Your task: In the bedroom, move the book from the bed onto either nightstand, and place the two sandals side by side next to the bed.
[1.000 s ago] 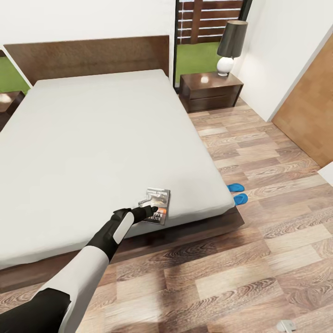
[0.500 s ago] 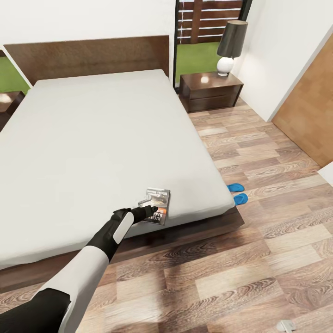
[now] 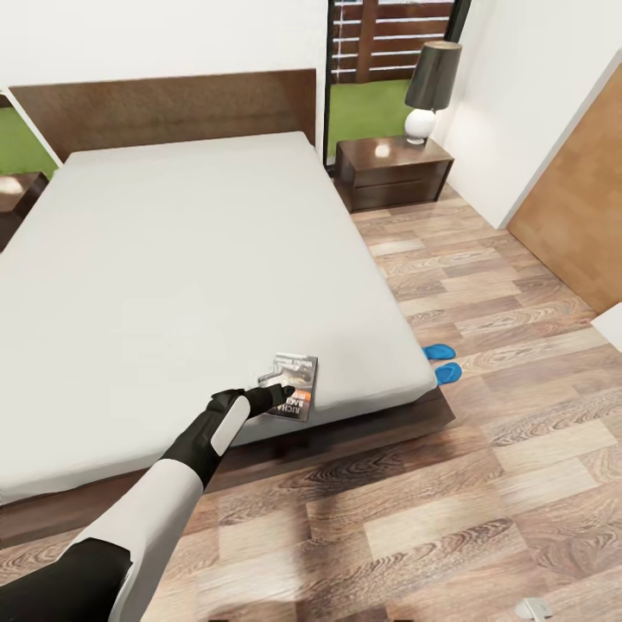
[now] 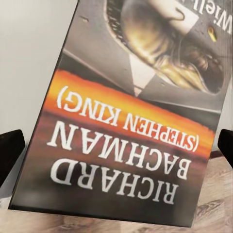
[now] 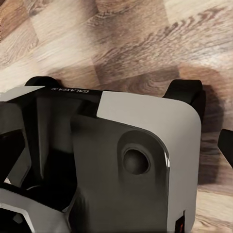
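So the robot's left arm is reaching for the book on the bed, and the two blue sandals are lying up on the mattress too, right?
Not quite. The left gripper is at the book on the bed, but the head view shows the sandals on the floor beside the bed, not on the mattress.

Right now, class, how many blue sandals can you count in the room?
2: one sandal and the second sandal lie side by side on the floor, beside the bed's foot corner.

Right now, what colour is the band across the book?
Orange, on the book's dark cover; the left wrist view shows it best.
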